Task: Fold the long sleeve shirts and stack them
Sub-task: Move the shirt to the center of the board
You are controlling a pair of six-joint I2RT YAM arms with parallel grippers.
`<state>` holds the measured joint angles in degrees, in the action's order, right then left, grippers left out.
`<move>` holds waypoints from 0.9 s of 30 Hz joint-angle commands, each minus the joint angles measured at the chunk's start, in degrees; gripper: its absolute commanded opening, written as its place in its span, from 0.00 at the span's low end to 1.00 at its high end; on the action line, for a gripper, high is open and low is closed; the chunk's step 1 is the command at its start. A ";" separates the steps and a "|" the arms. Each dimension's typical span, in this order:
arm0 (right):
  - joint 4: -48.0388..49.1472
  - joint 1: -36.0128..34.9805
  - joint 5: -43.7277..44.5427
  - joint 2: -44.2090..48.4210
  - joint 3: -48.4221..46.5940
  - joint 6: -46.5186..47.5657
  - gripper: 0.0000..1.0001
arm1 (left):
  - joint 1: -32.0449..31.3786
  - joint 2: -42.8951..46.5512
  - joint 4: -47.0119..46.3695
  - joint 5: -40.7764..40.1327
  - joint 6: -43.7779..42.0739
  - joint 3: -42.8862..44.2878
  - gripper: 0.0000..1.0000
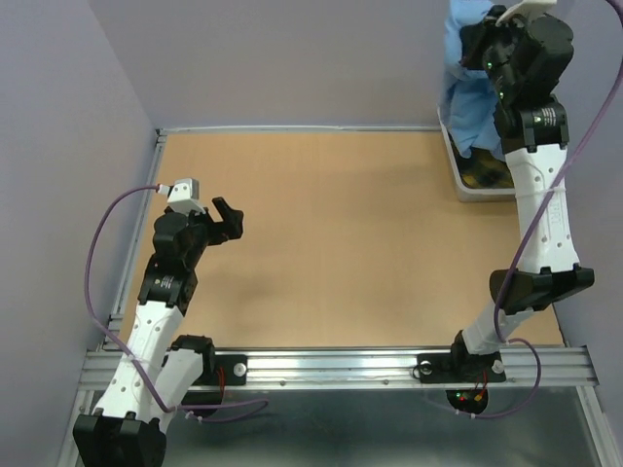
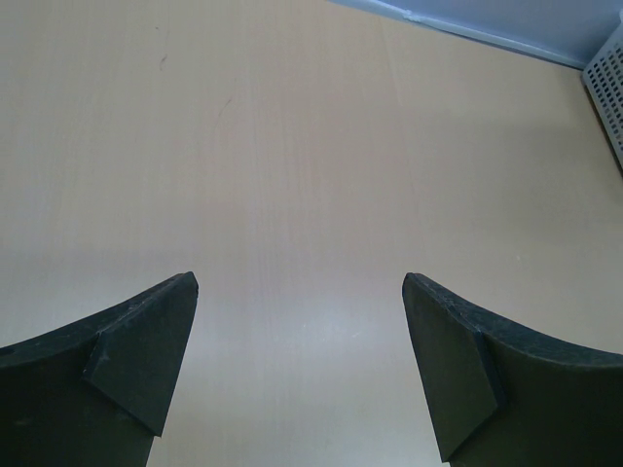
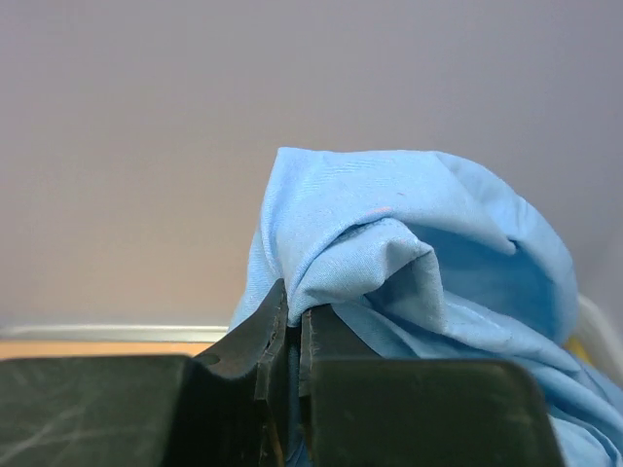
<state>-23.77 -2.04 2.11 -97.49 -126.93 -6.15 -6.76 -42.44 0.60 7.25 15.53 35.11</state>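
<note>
A light blue long sleeve shirt (image 1: 472, 92) hangs bunched at the far right, above a white basket (image 1: 465, 180). My right gripper (image 1: 479, 44) is raised over the basket and shut on a fold of this shirt (image 3: 389, 243); the cloth is pinched between the two black fingers (image 3: 268, 326) in the right wrist view. My left gripper (image 1: 219, 216) hovers well above the bare wooden table (image 1: 341, 243) at the left, open, with nothing between its fingers (image 2: 156, 341).
The white basket (image 2: 608, 92) stands at the table's far right corner against the grey back wall. A metal rail (image 1: 341, 365) with both arm bases runs along the near edge. Grey walls close the left and back sides.
</note>
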 commanded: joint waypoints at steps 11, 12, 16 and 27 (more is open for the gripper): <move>5.13 -34.15 -13.71 -1.81 1.43 2.47 0.01 | -0.35 3.06 -2.80 -1.36 -0.41 -0.57 0.98; 5.14 -35.99 -13.71 -2.78 1.25 2.37 0.01 | -0.35 3.15 -2.71 -1.36 -0.41 -0.57 0.98; 6.19 -44.97 -12.75 -6.74 -2.77 1.76 0.00 | -0.35 3.32 -2.80 -1.71 -0.41 -0.57 0.98; 10.14 -48.05 -0.20 -10.27 -2.85 -0.97 0.03 | -0.35 4.38 -2.71 -3.03 -0.50 -0.75 0.99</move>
<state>-22.20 -51.09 -7.55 -114.74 -133.64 -6.46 -6.76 -39.16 0.60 4.95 15.51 35.05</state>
